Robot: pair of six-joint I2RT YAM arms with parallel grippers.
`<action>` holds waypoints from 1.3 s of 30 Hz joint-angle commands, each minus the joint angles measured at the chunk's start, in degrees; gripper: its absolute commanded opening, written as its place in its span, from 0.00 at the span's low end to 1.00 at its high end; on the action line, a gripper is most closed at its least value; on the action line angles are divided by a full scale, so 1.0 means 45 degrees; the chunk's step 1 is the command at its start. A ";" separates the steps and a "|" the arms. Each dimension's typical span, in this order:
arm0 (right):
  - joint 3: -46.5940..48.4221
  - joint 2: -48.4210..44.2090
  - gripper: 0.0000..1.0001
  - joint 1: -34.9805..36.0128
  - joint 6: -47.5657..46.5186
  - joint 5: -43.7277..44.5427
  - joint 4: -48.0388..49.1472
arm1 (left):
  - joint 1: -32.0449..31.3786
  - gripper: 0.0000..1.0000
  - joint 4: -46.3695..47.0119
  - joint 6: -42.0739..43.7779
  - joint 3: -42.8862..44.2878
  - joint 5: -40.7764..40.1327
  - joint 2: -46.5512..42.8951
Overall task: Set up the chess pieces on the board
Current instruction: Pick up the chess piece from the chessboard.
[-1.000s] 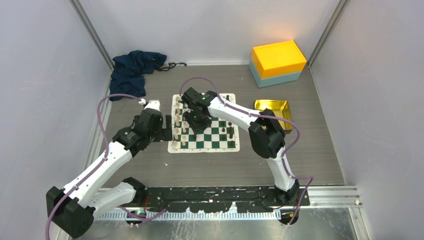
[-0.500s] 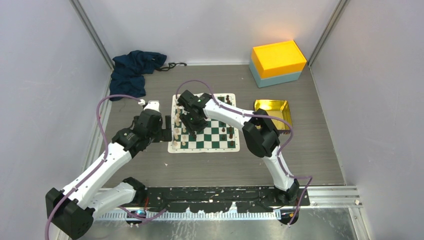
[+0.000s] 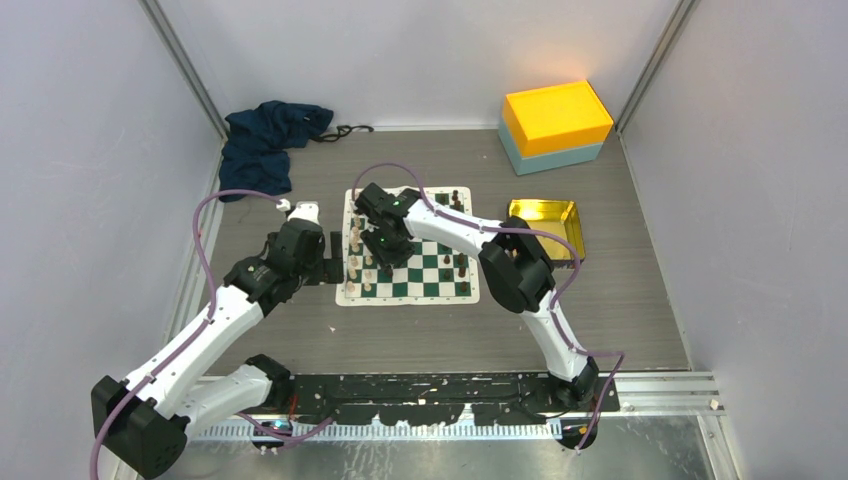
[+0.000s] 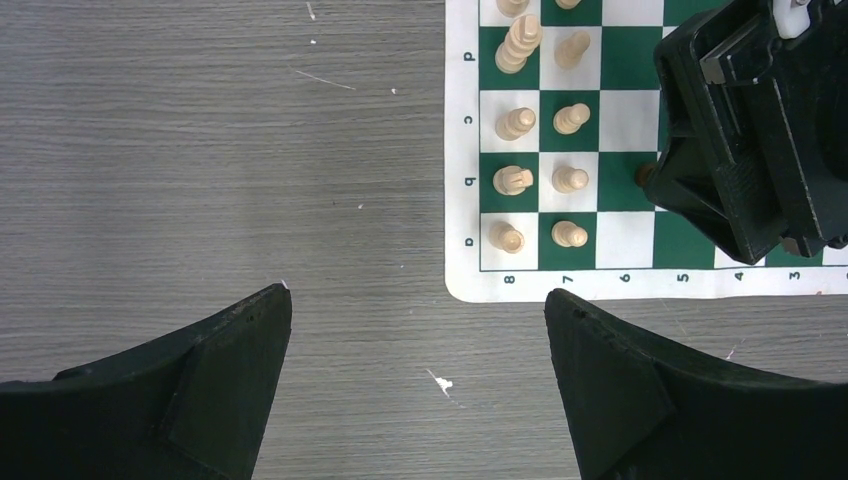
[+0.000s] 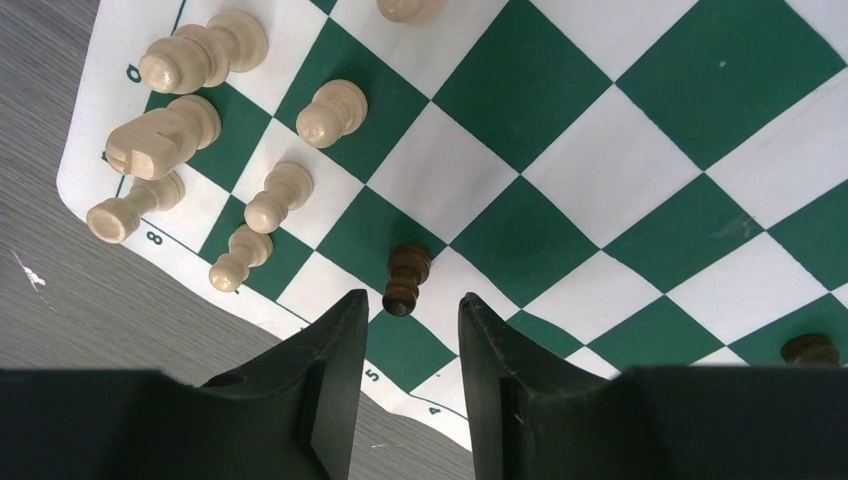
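The green and white board [image 3: 405, 298] lies mid-table. Cream pieces [image 3: 358, 262] stand in two columns at its left edge, and dark pieces [image 3: 461, 265] stand on its right side. My right gripper [image 3: 388, 250] hovers low over the board's left half. In the right wrist view its jaws [image 5: 412, 300] are open a little. The top of an upright dark pawn [image 5: 407, 278] shows just between the fingertips, with gaps on both sides. My left gripper [image 4: 417, 305] is wide open and empty over bare table left of the board [image 4: 462, 150], near the cream pieces [image 4: 513, 180].
An orange and teal box [image 3: 555, 125] stands at the back right. A gold tray [image 3: 545, 225] lies right of the board. A dark blue cloth [image 3: 268, 140] is bunched at the back left. Grey walls close in the sides.
My right gripper has come down a little over the board, and its elbow has shifted left. The left arm has not moved.
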 commanded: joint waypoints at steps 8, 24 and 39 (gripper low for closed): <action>0.0695 0.0100 0.38 0.0080 -0.0159 -0.0065 0.0239 | 0.0109 0.99 0.0180 0.0036 0.0070 -0.0273 -0.0172; 0.0707 0.0122 0.17 0.0071 -0.0135 -0.0115 0.0134 | 0.0115 0.98 0.0206 0.0095 0.0055 -0.0272 -0.0147; 0.0389 -0.1031 0.05 0.0086 -0.0101 0.0430 -0.0040 | 0.0144 0.99 0.0176 0.0095 0.0120 -0.0308 -0.0109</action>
